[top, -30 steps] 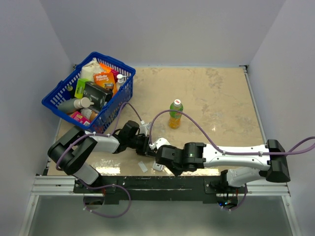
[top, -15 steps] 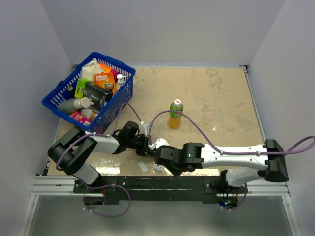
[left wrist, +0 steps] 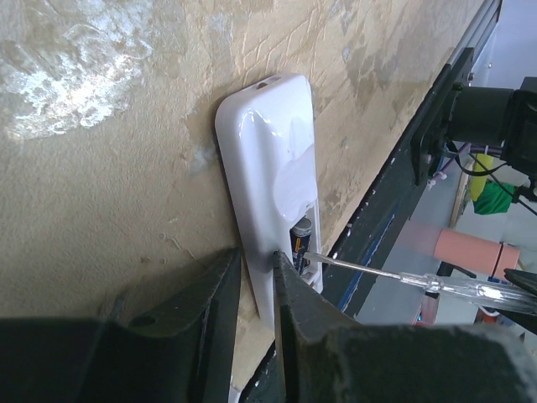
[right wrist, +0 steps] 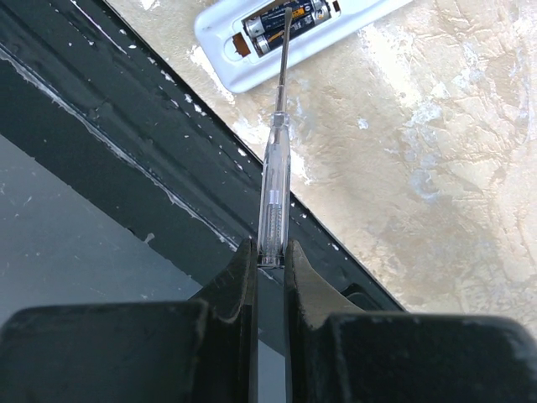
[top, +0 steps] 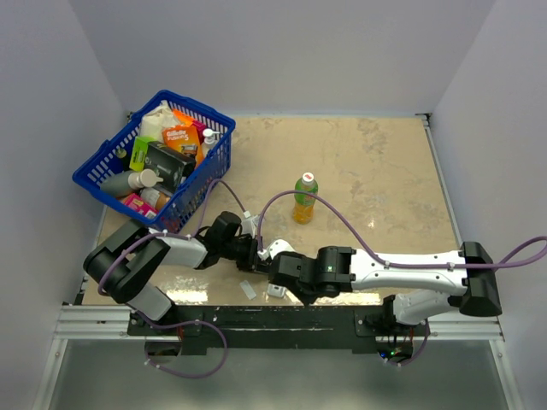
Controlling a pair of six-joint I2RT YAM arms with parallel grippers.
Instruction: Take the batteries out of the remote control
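The white remote control lies near the table's front edge, its open recess showing in the right wrist view. Two dark batteries sit in the recess; one shows in the left wrist view. My left gripper is shut on the remote's long edge. My right gripper is shut on a clear-handled screwdriver, whose metal tip rests on the batteries. In the top view the remote is mostly hidden between the left gripper and right gripper.
A small flat white piece lies by the front edge. A green and orange bottle stands mid-table. A blue basket full of goods is at the far left. The black front rail runs just beside the remote.
The right arm has barely moved. The left arm and remote have stayed in place.
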